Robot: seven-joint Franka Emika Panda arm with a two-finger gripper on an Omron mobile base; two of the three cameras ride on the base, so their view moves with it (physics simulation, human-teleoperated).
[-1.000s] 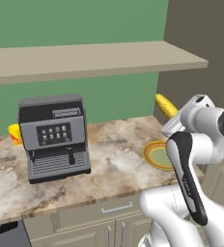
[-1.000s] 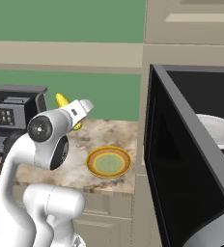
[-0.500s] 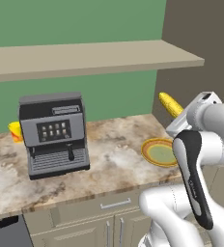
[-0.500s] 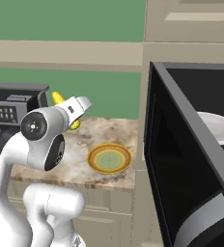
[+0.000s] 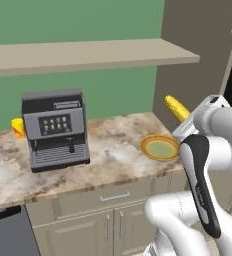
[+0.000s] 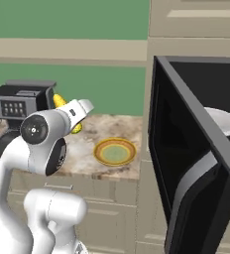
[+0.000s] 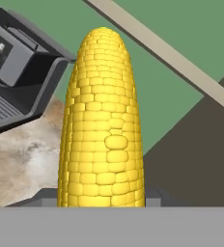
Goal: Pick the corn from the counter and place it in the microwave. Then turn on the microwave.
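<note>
The corn (image 7: 102,120) is being held in the gripper (image 7: 102,200), whose jaws are closed on the cob's lower end; in the hand view the cob is standing straight up out of them, with the coffee machine (image 7: 17,62) and the counter (image 7: 22,149) lying behind it. In the left base view the corn (image 5: 177,107) is being carried clear above the counter (image 5: 113,150), above and just beyond the plate (image 5: 159,147), near the dark cabinet side at the right.

Compared with a second ago, the arm is being held still while the base is being moved: in the left base view the cob is being shown at about the same spot in the picture, and in the right base view the corn (image 6: 62,103) is being seen half hidden behind the white wrist. The plate (image 6: 115,151) and the coffee machine (image 6: 20,101) are being left where they were.

The pick is therefore being judged as done, and the carry toward the microwave as being under way. Its door is standing wide open with the white turntable (image 6: 226,121) visible inside, so an unobstructed path is being offered, though the door's edge is being judged the thing to be cleared on the way in.
</note>
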